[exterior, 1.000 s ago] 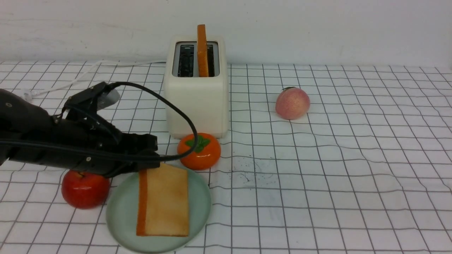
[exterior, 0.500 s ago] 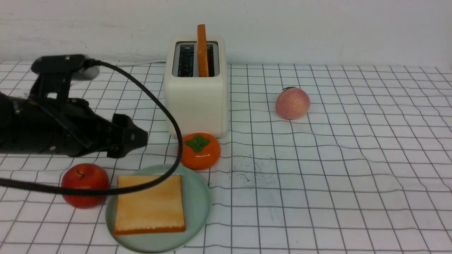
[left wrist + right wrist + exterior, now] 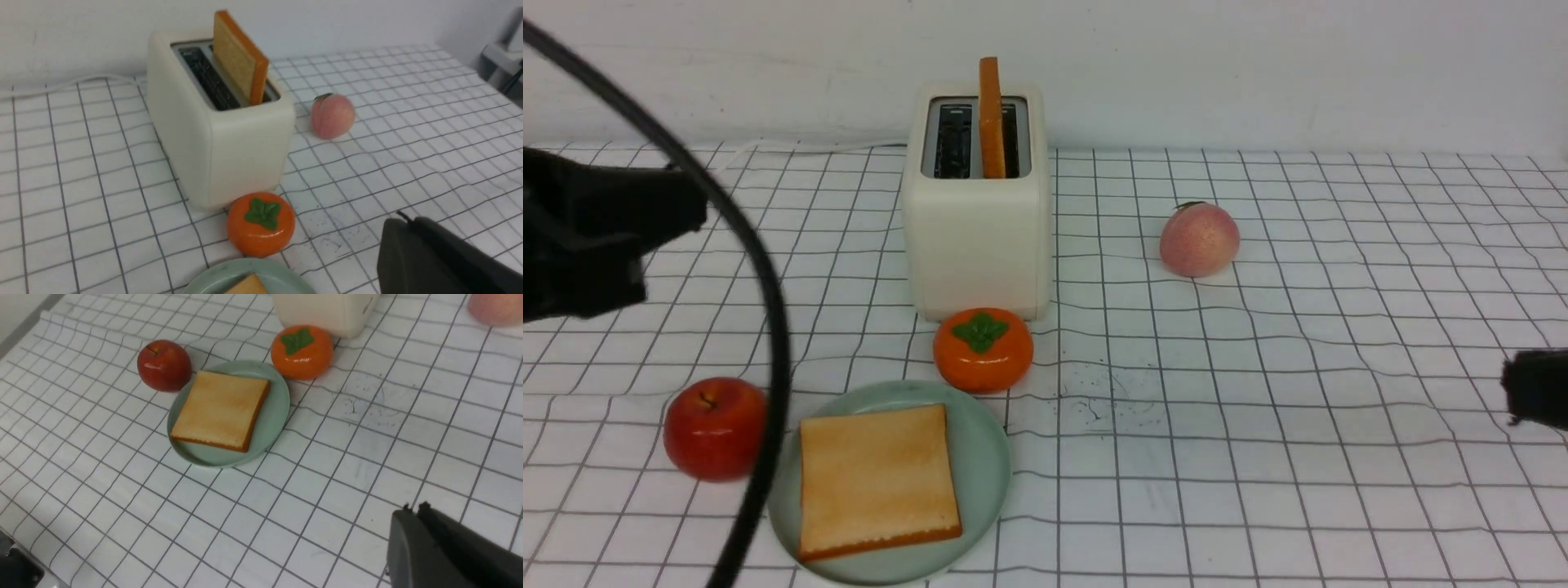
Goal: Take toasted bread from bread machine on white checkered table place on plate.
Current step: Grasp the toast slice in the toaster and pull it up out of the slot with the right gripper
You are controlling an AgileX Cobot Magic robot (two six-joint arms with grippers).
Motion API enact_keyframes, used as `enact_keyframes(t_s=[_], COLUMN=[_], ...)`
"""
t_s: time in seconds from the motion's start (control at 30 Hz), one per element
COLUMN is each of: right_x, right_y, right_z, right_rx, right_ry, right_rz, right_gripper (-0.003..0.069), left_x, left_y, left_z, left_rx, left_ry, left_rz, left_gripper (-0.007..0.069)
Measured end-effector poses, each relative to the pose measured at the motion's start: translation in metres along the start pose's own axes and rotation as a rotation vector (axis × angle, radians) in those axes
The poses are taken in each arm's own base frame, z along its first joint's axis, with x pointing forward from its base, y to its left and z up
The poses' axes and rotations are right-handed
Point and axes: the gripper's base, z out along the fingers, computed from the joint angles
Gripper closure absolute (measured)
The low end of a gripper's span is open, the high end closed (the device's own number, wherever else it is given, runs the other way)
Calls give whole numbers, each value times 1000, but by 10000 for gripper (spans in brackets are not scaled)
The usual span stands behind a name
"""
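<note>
The cream-white bread machine (image 3: 976,212) stands at the back of the white checkered table (image 3: 1258,457). One toasted bread slice (image 3: 990,114) sticks upright out of its right slot; the left slot is bare. A second toasted bread slice (image 3: 874,482) lies flat on the pale green plate (image 3: 987,461) in front. My left gripper (image 3: 690,208) hovers at the far left, well clear of the plate, shut and holding nothing (image 3: 402,222). At the right edge, only the tip of my right gripper (image 3: 1515,392) shows, shut on nothing (image 3: 412,509).
An orange persimmon (image 3: 983,349) sits between the toaster and the plate, almost touching the plate's rim. A red apple (image 3: 715,426) lies just left of the plate. A pink peach (image 3: 1199,238) rests right of the toaster. My left arm's black cable (image 3: 768,343) arcs in front of the apple.
My left gripper let go of the slice, which now lies flat on the plate, then drew back left and upward and shut. The right gripper's tip has come into view at the right edge.
</note>
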Motion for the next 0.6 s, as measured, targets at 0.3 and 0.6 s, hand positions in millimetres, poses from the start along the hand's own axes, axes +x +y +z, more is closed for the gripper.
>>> enact_keyframes(t_s=[0.3, 0.6], right_x=[-47, -101], right_y=[25, 54], right_z=[85, 195], right_rx=[-156, -83], right_ry=[144, 32], right_rz=[-93, -209], right_gripper=[657, 601], left_x=[33, 50], left_y=[-17, -22], left_z=[-60, -76], left_rx=[10, 17], left_ry=[-151, -196], left_rz=[43, 52], left_gripper=[638, 638])
